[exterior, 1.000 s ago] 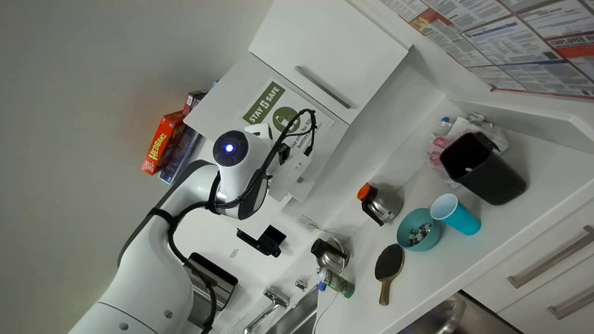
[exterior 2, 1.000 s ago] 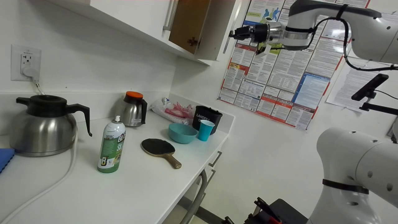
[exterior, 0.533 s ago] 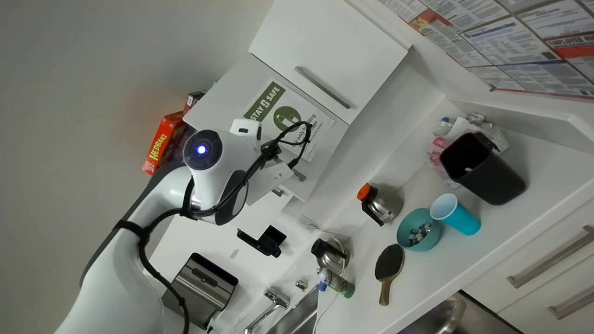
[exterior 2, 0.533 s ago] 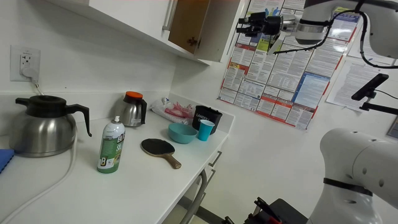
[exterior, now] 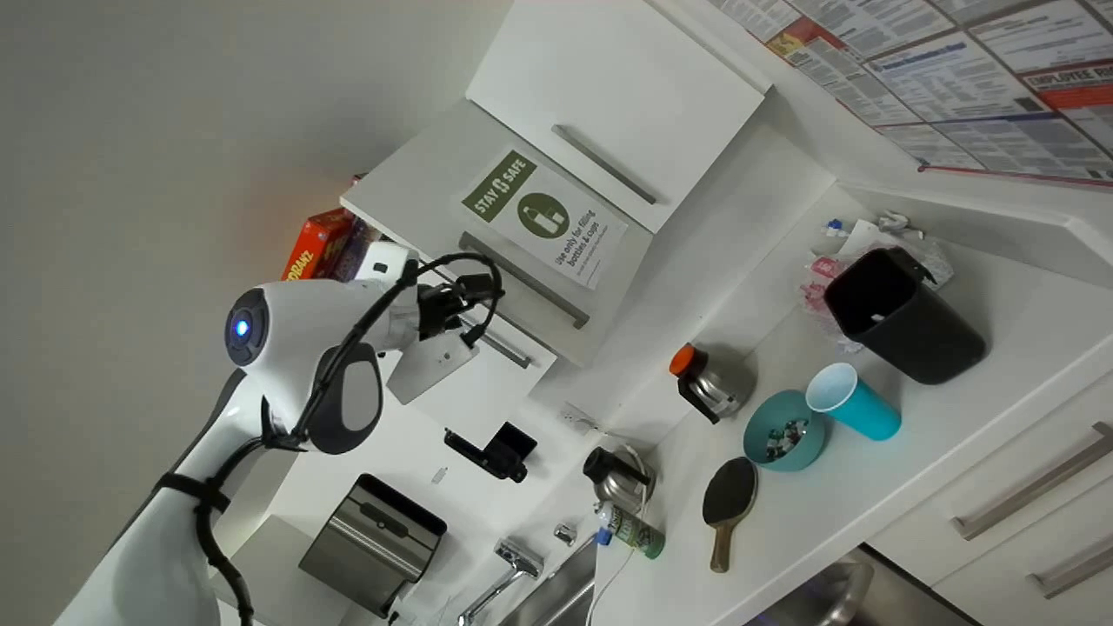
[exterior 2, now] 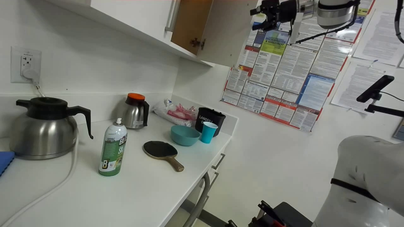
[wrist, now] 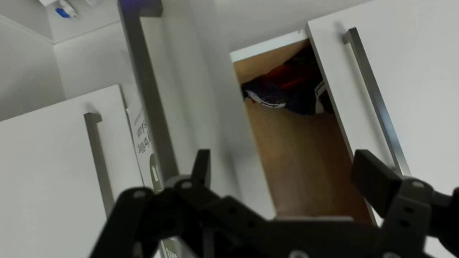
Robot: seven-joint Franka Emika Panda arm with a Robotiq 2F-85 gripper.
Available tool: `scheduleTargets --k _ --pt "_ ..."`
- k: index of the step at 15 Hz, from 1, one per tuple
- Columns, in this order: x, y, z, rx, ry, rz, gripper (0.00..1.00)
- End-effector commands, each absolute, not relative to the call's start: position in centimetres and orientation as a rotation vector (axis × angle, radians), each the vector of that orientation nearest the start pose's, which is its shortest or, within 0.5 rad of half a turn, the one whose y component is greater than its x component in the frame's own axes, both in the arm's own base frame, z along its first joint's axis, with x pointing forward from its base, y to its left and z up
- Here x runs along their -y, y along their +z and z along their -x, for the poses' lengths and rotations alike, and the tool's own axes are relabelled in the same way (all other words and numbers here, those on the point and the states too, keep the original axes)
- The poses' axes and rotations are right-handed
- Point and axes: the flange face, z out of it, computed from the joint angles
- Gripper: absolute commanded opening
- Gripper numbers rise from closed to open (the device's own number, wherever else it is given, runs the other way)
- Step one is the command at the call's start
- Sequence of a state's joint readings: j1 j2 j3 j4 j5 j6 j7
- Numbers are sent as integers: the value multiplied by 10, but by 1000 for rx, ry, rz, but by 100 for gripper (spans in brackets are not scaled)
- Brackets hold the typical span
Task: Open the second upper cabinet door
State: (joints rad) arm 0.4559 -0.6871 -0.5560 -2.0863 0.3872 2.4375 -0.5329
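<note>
You are pointing the end effector [wrist: 282, 161] with its fingers [wrist: 202, 166] wide apart, the brown cabinet interior [wrist: 301, 154] showing between them. Just right of the end effector in an exterior view, the second upper cabinet door [exterior: 515, 250] is standing ajar, its bar handle [exterior: 524, 281] and strip label [exterior: 500, 185] facing outward. On the bench [exterior 2: 135, 198], a paddle [exterior 2: 160, 148] is lying left of a teal bowl [exterior 2: 185, 135].

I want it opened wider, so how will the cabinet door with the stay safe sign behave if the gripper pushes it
The cabinet door will probably swing rather than slide, since a hinge shows at its edge. It looks flat and stiff, so it should move as one piece. The metallic-looking bar handle likely won't flex.
</note>
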Motion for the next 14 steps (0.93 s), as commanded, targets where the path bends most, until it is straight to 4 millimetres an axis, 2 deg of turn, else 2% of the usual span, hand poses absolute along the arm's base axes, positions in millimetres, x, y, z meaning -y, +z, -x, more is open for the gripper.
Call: scheduleTargets --k 1,6,9,11,14 --pt "124 747 -385 131 -1400 2557 100" --pt "103 745 -358 26 -1360 2893 100" --pt "90 738 -349 -15 -1220 3104 100" --pt "81 729 -348 -19 -1076 3223 100" --pt "65 703 -360 26 -908 3291 100"
